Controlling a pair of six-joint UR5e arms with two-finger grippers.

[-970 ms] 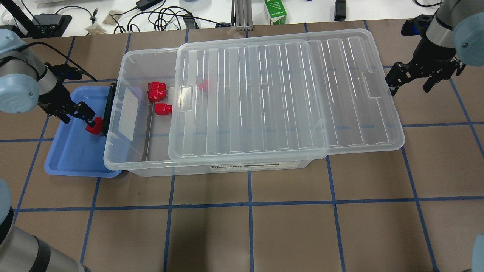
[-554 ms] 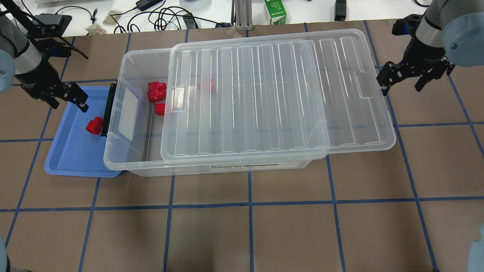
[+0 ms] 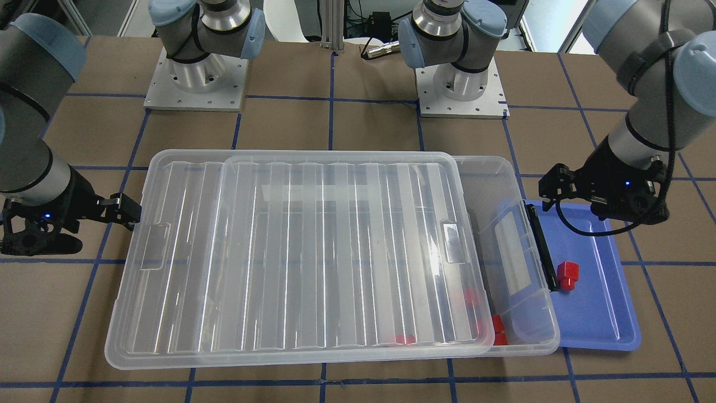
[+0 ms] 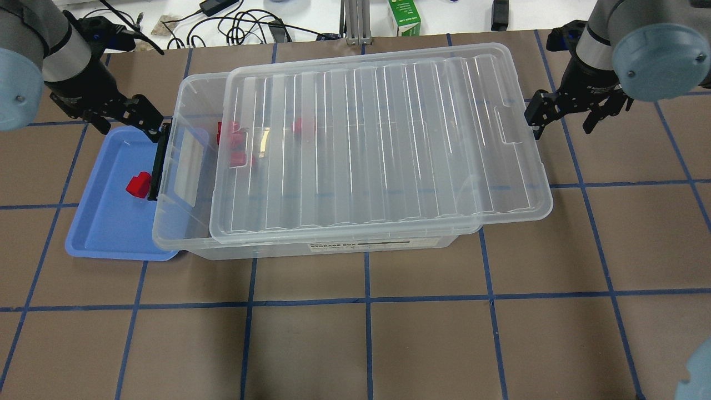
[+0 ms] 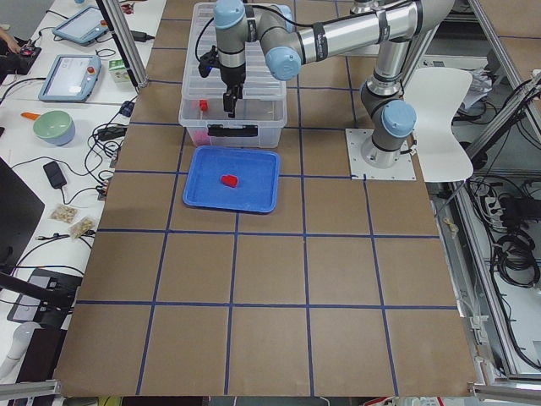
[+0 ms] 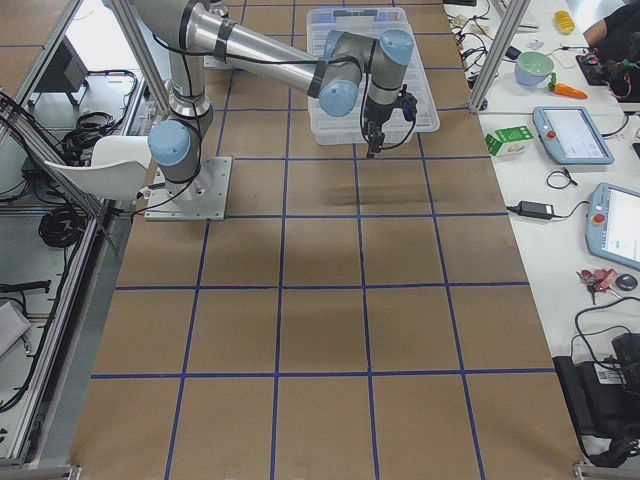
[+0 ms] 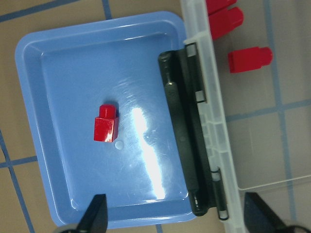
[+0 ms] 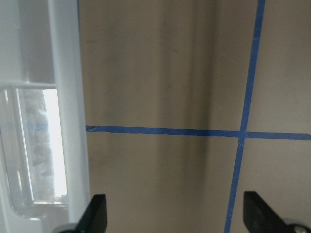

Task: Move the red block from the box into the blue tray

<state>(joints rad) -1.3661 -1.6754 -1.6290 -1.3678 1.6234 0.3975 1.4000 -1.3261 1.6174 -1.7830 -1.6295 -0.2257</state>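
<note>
One red block (image 4: 138, 185) lies in the blue tray (image 4: 105, 222) near the box's black latch bar (image 4: 158, 161); it also shows in the left wrist view (image 7: 106, 123). My left gripper (image 4: 125, 119) is open and empty above the tray's far edge. The clear box (image 4: 183, 236) holds several more red blocks (image 4: 230, 139), seen partly through its ribbed lid (image 4: 377, 139). The lid lies askew on the box and leaves its left end uncovered. My right gripper (image 4: 561, 119) is open at the lid's right end, with one finger against the lid's edge.
A green carton (image 4: 404, 16) and cables lie on the white surface beyond the table's far edge. The tray sits partly under the box's left rim. The arm bases (image 3: 196, 78) stand on the near side of the box.
My left gripper rose and moved to the tray's far edge. My right gripper moved left, and the lid slid left over the box.
</note>
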